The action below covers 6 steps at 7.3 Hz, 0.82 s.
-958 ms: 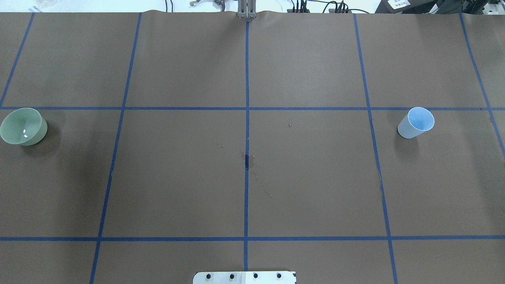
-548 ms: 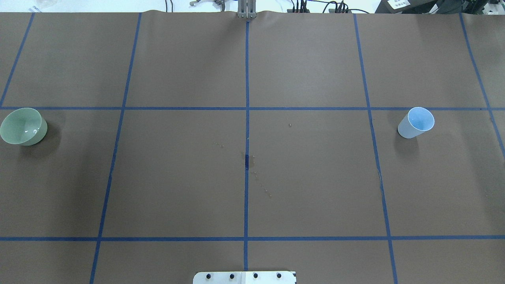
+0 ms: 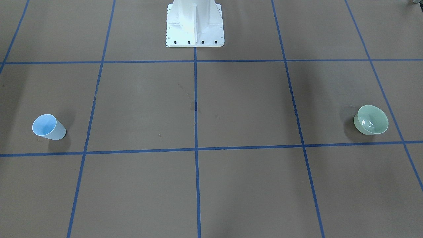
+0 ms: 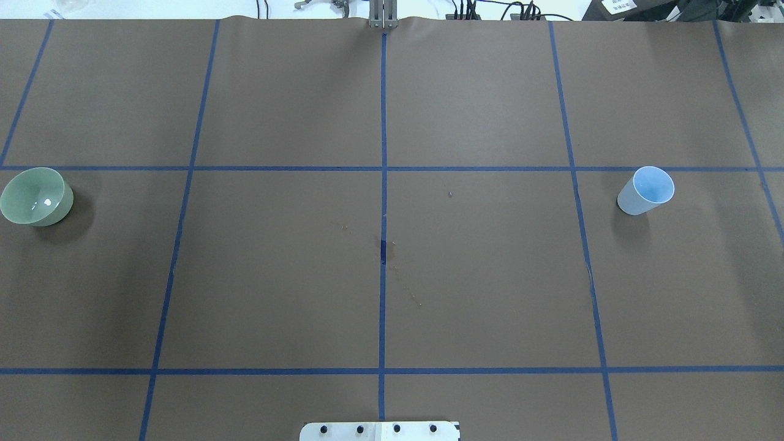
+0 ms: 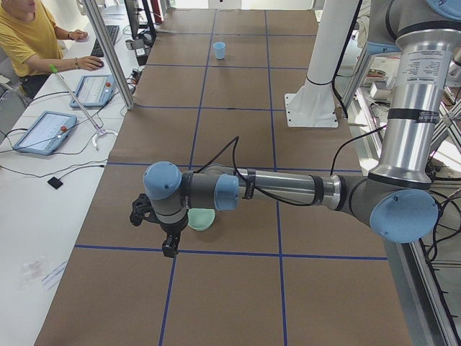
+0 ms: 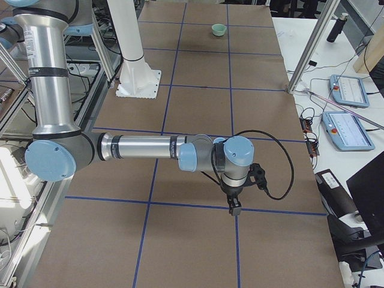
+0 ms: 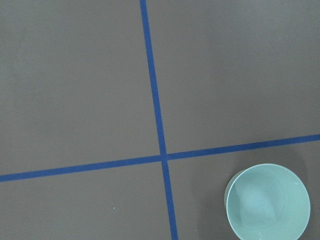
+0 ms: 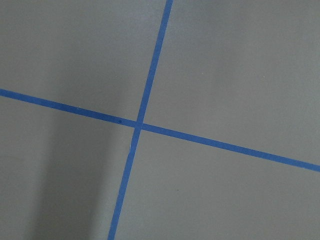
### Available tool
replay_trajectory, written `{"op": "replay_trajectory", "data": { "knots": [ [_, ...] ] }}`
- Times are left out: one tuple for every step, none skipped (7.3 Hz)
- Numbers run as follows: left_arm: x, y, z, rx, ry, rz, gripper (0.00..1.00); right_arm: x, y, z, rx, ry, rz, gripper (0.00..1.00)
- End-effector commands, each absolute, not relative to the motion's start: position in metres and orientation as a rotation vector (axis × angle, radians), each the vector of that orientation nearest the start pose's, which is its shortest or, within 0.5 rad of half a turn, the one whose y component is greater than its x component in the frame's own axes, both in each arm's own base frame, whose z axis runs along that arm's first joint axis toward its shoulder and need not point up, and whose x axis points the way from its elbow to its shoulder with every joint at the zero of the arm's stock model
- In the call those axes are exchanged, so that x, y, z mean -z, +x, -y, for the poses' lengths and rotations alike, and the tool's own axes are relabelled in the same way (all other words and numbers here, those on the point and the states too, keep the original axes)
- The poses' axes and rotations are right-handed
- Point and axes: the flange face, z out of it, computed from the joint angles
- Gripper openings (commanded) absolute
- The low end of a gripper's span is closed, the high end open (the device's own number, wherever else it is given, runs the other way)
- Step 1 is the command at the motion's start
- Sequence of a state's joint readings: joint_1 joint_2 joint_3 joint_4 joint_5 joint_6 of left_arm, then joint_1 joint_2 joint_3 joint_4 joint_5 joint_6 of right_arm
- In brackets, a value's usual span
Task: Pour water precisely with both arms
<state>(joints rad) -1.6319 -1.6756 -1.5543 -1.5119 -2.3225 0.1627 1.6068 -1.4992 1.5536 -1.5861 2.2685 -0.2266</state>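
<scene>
The brown desk (image 4: 275, 294) was marked off into squares by blue tape lines (image 4: 383, 122). At its left edge, about halfway between the robot's side and the far side, a pale green bowl (image 4: 33, 196) sat upright. The water (image 4: 46, 202) showed only as a small bright glint low inside that bowl, and I could not tell how much there was. The left arm (image 5: 288, 191) reached out level above that end of the desk. The left end effector (image 5: 169, 249) hung pointing down well above the desk, higher than the bowl and clear of it. I could not tell whether its fingers were apart or together. Its wrist camera looked straight down on a tape crossing, with the bowl in the lower right corner of the view.

Near the desk's middle, a few tiny specks (image 4: 407, 285) lay scattered just beside the centre tape line. I could not tell whether they were drops or stains. The white pedestal (image 3: 195, 23) stood bolted at the robot's edge, on that same line.

At the right edge, level with the bowl, a light blue cup (image 4: 644, 190) stood upright, well apart from everything else. The right arm (image 6: 144, 147) stretched level over that end. The right end effector (image 6: 234, 207) pointed down well above bare desk, away from the cup, and again I could not tell whether its fingers were spread or closed. Its wrist camera showed only bare desk and a tape crossing.
</scene>
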Motion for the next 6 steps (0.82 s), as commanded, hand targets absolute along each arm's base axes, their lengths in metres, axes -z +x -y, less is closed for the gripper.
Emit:
{"op": "replay_trajectory", "data": {
  "knots": [
    [-0.628, -0.102, 0.52, -0.112, 0.103, -0.688, 1.0, -0.636, 0.087, 0.522, 0.197, 0.129, 0.688, 1.0],
    [-0.636, -0.101, 0.511, -0.115, 0.111, -0.693, 1.0, -0.636, 0.086, 0.522, 0.198, 0.129, 0.69, 1.0],
    [-0.644, -0.1, 0.505, -0.113, 0.108, -0.692, 1.0, -0.635, 0.085, 0.523, 0.202, 0.132, 0.689, 0.99],
    [-0.645, -0.101, 0.504, -0.108, 0.106, -0.692, 1.0, -0.632, 0.084, 0.523, 0.205, 0.135, 0.689, 0.99],
    [-0.643, -0.101, 0.505, -0.11, 0.117, -0.691, 1.0, -0.632, 0.083, 0.523, 0.207, 0.134, 0.689, 0.99],
    [-0.642, -0.1, 0.507, -0.115, 0.132, -0.692, 1.0, -0.633, 0.083, 0.523, 0.206, 0.133, 0.689, 0.99]
  ]
}}
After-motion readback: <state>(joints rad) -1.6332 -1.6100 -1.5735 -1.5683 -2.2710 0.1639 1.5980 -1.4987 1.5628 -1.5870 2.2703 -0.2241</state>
